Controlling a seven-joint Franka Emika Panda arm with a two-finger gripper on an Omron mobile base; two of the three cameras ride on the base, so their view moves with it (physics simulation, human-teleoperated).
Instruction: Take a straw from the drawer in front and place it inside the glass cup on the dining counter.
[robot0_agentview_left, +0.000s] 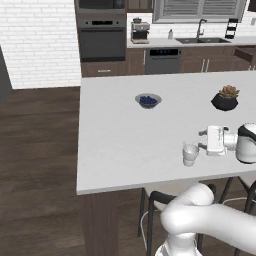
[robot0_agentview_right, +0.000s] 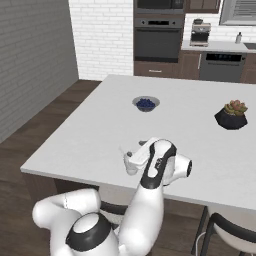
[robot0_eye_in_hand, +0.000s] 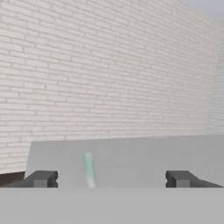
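a: where's the end effector (robot0_agentview_left: 201, 139) now?

b: low over the white dining surface (robot0_agentview_left: 115, 135), near its front edge, lying sideways with the fingers (robot0_eye_in_hand: 41, 179) pointing across the slab. in the hand view the two dark tips sit wide apart with nothing pinched between them.

a: and the straw (robot0_eye_in_hand: 89, 169)?

b: a thin pale green stick, standing nearly upright between the spread tips in the hand view, touching neither. in the right base view it pokes up at a slant out of the glass cup (robot0_agentview_left: 190, 154).

a: so the cup is right there?

b: yes, just beside the end effector, on the slab close to the near edge. farther back sit a shallow grey bowl (robot0_agentview_left: 148, 100) with dark blue contents and a black planter (robot0_agentview_left: 224, 101) with a succulent, well apart from each other.
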